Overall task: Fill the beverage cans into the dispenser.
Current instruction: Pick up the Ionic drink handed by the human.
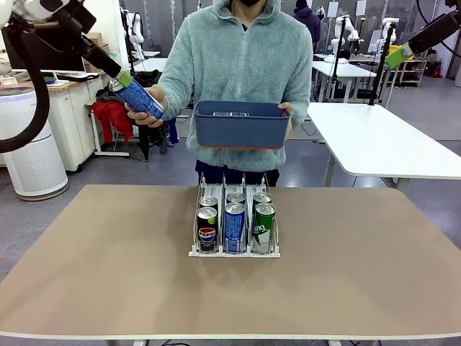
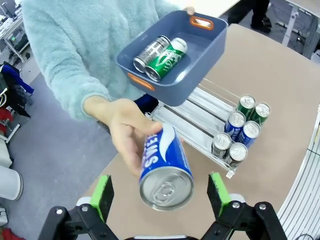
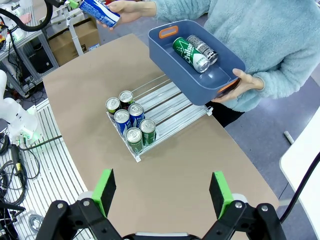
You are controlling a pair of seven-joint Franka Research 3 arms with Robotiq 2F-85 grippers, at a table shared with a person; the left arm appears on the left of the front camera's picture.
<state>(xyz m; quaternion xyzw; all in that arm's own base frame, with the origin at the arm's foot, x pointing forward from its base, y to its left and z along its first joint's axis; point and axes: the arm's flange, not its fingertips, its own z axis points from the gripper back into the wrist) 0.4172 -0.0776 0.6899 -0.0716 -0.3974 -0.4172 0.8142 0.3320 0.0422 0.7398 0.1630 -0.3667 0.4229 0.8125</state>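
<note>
While the person's hand (image 2: 125, 132) offers a blue can (image 2: 165, 165) top-first toward me, the left gripper (image 2: 160, 192) sits spread wide, green pads (image 2: 102, 192) flanking the can's silver end w/ a gap each side. No pinch yet. Hand wraps the far part of the can, I'd guess so the near end stays free for the pads. Front view: same can (image 1: 138, 99) tilted, up off the table (image 1: 108, 252), at the tip of the left gripper (image 1: 121, 81).

Person's other hand holds the dark blue bin (image 2: 175, 95) level at chest height, behind and above the dispenser (image 1: 234, 252). Bin looks like the supply stock: a green can (image 2: 167, 59) and a dark/silver can (image 2: 150, 52) lie on their sides in it, touching.

Dispenser mid-table, lip toward me. Six cans upright, two per lane, crowded at the lip end: front row is a black Pepsi can (image 1: 207, 231), a blue one (image 1: 235, 227) and a green one (image 1: 264, 227). Lanes seem sorted by colour. Bare rails (image 3: 172, 102) on the person's side, so there's room. I judge the blue can belongs in the middle lane.

Right gripper (image 3: 162, 192) also spread, holding nothing, parked high over the table's right side (image 1: 398, 55), prob. to keep out of the handover.

Next, as I judge it: close left on the can, wait for release. Risk is slip on smooth metal.
</note>
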